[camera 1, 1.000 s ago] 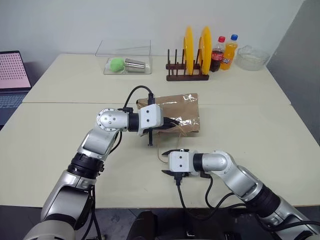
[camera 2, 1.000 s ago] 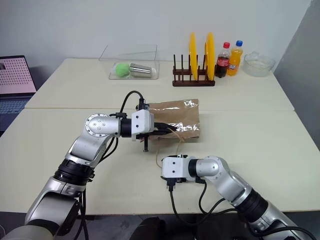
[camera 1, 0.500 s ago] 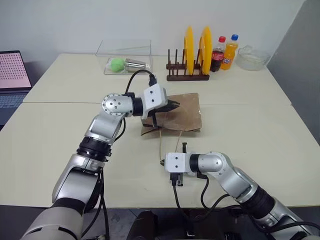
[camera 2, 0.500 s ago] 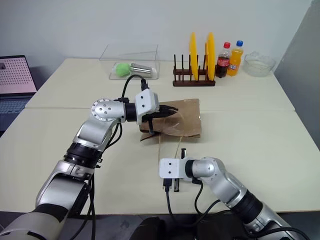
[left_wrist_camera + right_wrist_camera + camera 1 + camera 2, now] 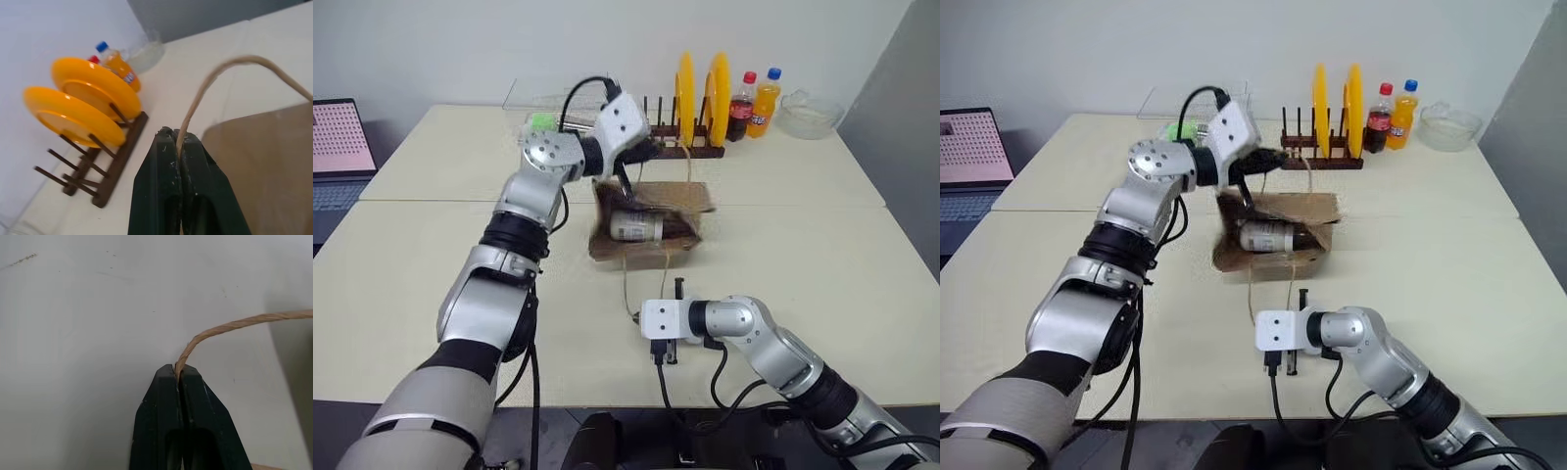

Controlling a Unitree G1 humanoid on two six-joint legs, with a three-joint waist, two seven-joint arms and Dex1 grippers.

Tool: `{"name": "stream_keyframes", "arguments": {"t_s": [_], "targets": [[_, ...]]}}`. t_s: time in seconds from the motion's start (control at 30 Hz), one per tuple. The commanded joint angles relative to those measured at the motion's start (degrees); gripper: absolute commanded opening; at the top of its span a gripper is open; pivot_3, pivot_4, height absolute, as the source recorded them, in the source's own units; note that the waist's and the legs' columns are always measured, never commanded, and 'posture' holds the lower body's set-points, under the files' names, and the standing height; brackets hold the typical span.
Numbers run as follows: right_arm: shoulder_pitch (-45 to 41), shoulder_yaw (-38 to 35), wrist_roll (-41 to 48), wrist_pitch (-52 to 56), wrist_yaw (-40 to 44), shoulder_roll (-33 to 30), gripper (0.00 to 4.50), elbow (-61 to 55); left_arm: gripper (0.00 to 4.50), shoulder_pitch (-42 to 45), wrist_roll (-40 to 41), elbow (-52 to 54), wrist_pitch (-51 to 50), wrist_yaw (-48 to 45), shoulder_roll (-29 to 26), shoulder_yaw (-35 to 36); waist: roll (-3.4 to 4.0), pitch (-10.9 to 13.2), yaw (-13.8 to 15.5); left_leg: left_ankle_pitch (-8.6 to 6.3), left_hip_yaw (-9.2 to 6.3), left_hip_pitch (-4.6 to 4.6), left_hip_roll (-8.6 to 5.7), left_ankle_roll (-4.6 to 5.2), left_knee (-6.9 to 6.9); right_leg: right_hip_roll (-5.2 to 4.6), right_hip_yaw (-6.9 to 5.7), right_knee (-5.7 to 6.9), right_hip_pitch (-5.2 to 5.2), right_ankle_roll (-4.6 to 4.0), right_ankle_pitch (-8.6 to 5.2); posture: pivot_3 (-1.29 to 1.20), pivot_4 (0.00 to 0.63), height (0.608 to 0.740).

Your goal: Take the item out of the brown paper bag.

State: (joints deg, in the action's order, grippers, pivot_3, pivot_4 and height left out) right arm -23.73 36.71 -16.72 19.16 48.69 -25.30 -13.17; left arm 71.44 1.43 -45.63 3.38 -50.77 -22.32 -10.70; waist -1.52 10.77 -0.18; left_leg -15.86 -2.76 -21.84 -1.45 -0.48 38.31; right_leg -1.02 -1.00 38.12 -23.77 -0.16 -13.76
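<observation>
Pinching 1 cord handle each, left gripper (image 5: 177,142) and right gripper (image 5: 179,373) spread bag (image 5: 690,199).

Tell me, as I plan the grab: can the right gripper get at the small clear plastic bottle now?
Probably not: the right gripper is shut on a tan cord handle, though the bottle lies exposed in the brown paper bag's mouth.

The Fanta brand can be read on the orange bottle.
</observation>
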Motion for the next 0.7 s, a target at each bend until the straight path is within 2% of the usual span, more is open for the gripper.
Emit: {"name": "stream_keyframes", "arguments": {"t_s": [0.03,0.37,0.7], "targets": [[2.28,2.75,-0.83,1.7,3.05,-1.33,0.03,2.23,0.0,4.49,-0.56,-2.64,2.6,2.06,0.24,2.29,0.0,-0.01,-0.03,0.0,0.01,0.0,0.0,0.0,0.0,0.0,0.01,0.0,0.0,0.0,0.0,0.0,0.15,0.74],[3.21,3.36,-1.46,1.43,3.36,-1.7,0.03,2.47,0.0,11.01,-2.41,-11.38,6.5,7.67,-0.34,4.17,0.0,-0.01,-0.1,0.0,0.02,0.02,0.0,-0.01,0.0,0.0,0.01,0.01,0.01,0.01,0.0,0.0,0.15,0.74],[4.3,3.74,-1.55,1.69,3.85,-2.55,0.03,1.38,0.0,12.41,-4.0,-14.54,8.7,10.07,-0.21,4.74,-0.01,-0.01,-0.1,0.02,0.03,0.02,-0.01,-0.05,0.0,-0.02,0.01,0.0,0.01,0.02,0.0,0.0,0.15,0.74]]}}
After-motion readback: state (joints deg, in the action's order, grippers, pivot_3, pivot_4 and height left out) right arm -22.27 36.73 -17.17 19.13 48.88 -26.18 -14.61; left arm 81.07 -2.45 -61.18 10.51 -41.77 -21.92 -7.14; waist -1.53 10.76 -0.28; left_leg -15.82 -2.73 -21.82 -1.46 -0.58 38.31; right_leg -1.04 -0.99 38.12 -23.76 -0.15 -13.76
